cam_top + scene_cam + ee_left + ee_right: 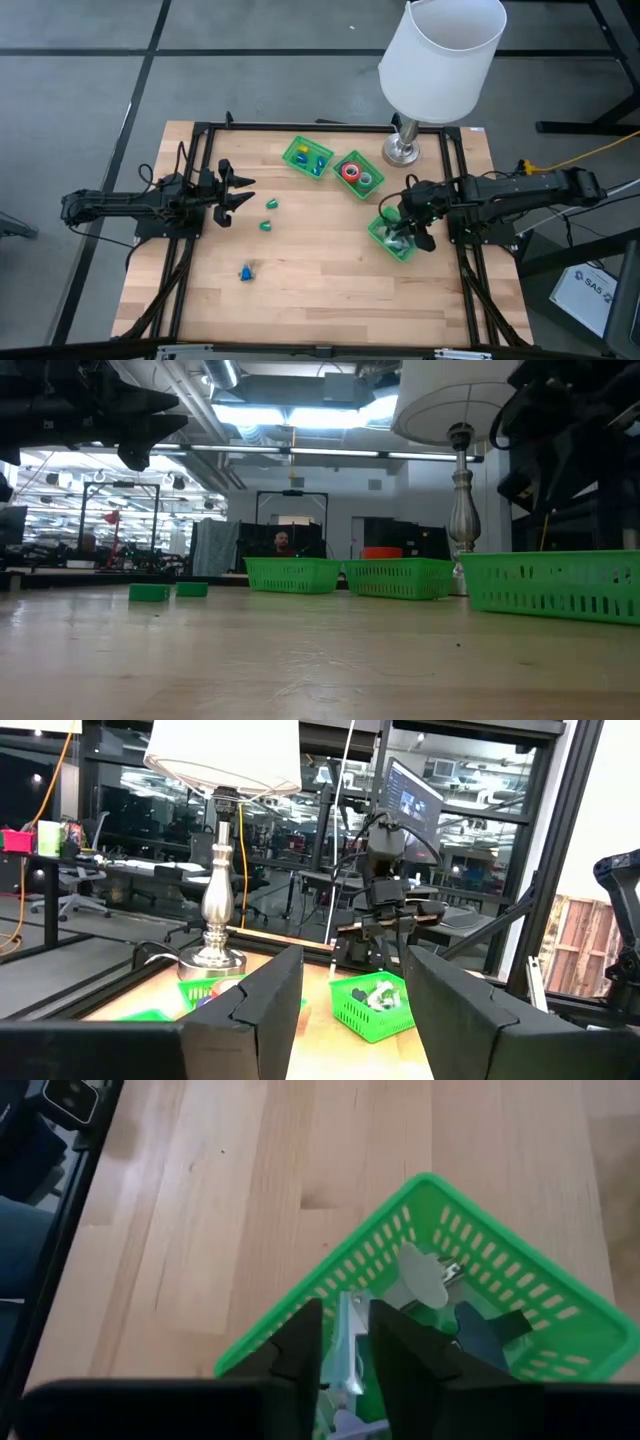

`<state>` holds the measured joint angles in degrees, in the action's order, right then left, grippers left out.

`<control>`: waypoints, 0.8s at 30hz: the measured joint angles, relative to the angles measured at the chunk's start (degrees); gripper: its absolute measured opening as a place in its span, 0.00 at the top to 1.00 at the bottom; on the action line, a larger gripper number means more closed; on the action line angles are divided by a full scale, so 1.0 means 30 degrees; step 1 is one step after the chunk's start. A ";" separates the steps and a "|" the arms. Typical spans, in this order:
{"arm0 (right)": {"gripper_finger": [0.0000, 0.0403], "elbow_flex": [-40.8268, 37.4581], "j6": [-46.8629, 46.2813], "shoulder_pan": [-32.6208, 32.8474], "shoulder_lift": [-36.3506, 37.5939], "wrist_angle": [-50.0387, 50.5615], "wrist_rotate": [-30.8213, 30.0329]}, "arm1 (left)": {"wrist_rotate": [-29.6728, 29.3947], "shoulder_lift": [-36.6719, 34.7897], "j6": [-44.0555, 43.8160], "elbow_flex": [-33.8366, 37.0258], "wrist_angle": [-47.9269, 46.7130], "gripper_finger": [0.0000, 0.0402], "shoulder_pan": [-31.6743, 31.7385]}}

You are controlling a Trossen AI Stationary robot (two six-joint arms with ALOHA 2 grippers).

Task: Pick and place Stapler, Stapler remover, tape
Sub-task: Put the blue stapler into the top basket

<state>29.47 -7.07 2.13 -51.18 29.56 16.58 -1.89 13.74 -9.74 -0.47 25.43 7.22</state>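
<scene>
The right gripper (345,1342) is poised over the near basket (520,1280), its fingers parted only narrowly around a silvery metal piece (347,1342), probably a remover being let go; whether it is gripped cannot be told. Other removers (425,1275) lie in that basket, so sorting by kind is suggested. Tape (350,171) is kept in the middle basket (359,175). Green pieces (267,215) and a blue one (245,271) remain loose on the table (320,290). The left gripper (240,193) is held partly open, empty, waiting at the left side.
</scene>
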 joint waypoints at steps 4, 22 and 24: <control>0.68 0.0000 -0.0033 0.0000 0.0000 -0.0077 -0.0186 | 0.0000 0.0007 0.0000 -0.0002 -0.0004 0.57 0.0000; 0.56 -0.0430 -0.0808 -0.0087 0.5873 -0.2768 -0.4146 | 0.0000 0.0007 0.0000 0.0000 0.0000 0.57 0.0000; 0.56 -0.1259 -0.0855 -0.0080 0.7237 -0.3412 -0.4173 | 0.0000 0.0007 0.0000 -0.0005 -0.0005 0.57 0.0000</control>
<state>25.70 -9.64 1.89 -29.47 19.32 4.06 -1.89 13.76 -9.74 -0.49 25.42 7.22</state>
